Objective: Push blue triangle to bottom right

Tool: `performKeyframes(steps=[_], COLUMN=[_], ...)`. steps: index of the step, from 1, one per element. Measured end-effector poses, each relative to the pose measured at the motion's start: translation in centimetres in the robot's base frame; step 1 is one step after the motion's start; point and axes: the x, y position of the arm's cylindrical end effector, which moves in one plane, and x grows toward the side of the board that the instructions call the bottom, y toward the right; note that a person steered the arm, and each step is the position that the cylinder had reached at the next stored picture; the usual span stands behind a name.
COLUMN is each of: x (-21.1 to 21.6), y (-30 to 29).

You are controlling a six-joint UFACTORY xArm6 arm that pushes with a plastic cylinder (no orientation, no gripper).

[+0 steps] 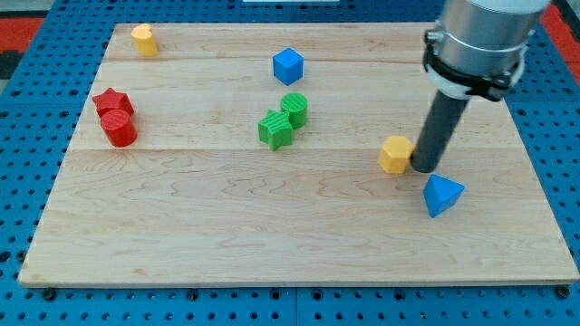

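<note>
Your blue triangle [442, 195], smooth faceted plastic on pale wood board [272, 235], my tip [423, 169] just above-left, bare rod holding nothing, touching 1 yellow block [395, 155].

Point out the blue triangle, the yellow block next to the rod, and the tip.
blue triangle [442, 195], camera view, middle of its visible faces
yellow block [395, 155], camera view, centre of its body
my tip [423, 168], camera view, rod's very lower end
</note>
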Motion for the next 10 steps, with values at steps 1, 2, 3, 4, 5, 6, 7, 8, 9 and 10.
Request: performKeyframes(steps=[1, 2, 3, 4, 5, 6, 7, 8, 9, 10], x=[2.3, 5.3, 5.1, 3.1, 1.9, 1.2, 2.5, 4.0, 4.0, 5.5], y=[-2.7, 0.9, 2.6, 4.1, 5.9, 8.2, 10.0, 10.0, 9.7, 5.2])
